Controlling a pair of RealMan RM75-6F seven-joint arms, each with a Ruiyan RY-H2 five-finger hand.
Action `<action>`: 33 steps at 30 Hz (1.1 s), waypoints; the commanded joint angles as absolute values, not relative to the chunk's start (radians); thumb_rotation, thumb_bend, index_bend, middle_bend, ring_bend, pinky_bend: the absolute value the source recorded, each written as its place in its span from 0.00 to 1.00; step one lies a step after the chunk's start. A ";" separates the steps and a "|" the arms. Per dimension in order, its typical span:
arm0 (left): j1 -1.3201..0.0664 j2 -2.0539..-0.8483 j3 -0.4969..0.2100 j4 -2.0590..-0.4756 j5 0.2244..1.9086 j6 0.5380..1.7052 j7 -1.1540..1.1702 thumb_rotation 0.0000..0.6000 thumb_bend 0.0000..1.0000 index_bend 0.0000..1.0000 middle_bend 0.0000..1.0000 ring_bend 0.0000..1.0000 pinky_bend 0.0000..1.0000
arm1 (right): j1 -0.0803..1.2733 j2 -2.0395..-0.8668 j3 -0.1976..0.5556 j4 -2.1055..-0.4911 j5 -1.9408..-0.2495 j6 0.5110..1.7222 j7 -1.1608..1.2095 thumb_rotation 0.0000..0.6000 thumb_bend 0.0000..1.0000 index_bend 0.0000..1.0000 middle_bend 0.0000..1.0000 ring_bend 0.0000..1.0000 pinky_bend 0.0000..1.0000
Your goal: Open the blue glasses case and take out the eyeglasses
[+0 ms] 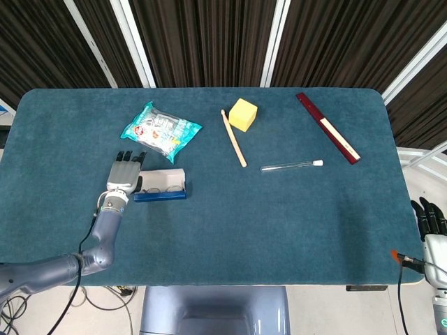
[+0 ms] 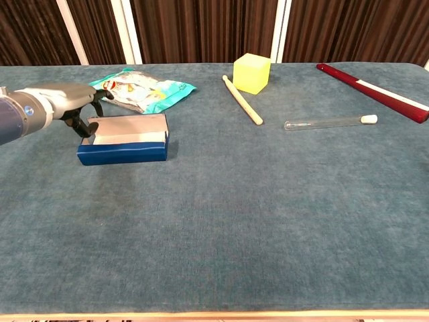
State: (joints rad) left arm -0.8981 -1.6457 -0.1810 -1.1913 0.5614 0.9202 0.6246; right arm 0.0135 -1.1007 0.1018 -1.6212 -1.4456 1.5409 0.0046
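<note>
On the teal counter (image 2: pixel 221 221), a blue glasses case (image 2: pixel 122 139) lies open, its pale lining showing. The left robot hand (image 2: pixel 79 111) sits at the case's left end, thumb against the inside of the raised lid. Just behind lies a snack packet (image 2: pixel 142 88). Further right are a wooden stick (image 2: pixel 242 99), yellow cube (image 2: pixel 252 73), glass tube (image 2: pixel 330 122) and red ruler (image 2: pixel 373 91).
</note>
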 commanded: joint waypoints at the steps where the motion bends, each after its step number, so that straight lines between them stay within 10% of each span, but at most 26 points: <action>1: -0.894 -1.640 -0.208 -1.202 0.567 0.935 0.593 1.00 0.53 0.03 0.19 0.00 0.01 | 0.013 -1.100 0.103 -1.622 -1.444 1.542 0.007 1.00 0.13 0.00 0.00 0.00 0.19; 7: -0.832 -1.524 -0.206 -1.397 0.671 0.988 0.511 1.00 0.42 0.03 0.13 0.00 0.02 | 0.011 -1.097 0.104 -1.620 -1.444 1.543 0.012 1.00 0.13 0.00 0.00 0.00 0.19; 10: -0.791 -1.441 -0.172 -1.520 0.752 1.020 0.494 1.00 0.37 0.03 0.16 0.08 0.20 | 0.011 -1.097 0.104 -1.619 -1.446 1.545 0.012 1.00 0.13 0.00 0.00 0.00 0.19; 17: -0.746 -1.335 -0.081 -1.640 0.864 1.039 0.528 1.00 0.36 0.06 0.60 0.55 0.67 | 0.010 -1.099 0.102 -1.619 -1.452 1.550 0.008 1.00 0.13 0.00 0.00 0.00 0.19; 33: -0.772 -1.355 -0.020 -1.651 0.737 0.946 0.629 1.00 0.36 0.12 0.77 0.70 0.80 | 0.010 -1.092 0.103 -1.627 -1.443 1.540 0.018 1.00 0.13 0.00 0.00 0.00 0.19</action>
State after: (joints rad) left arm -0.7670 -1.3466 -0.0245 -1.6576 0.7487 0.9535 0.6206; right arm 0.0102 -1.0922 0.1029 -1.6274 -1.4429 1.5405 0.0176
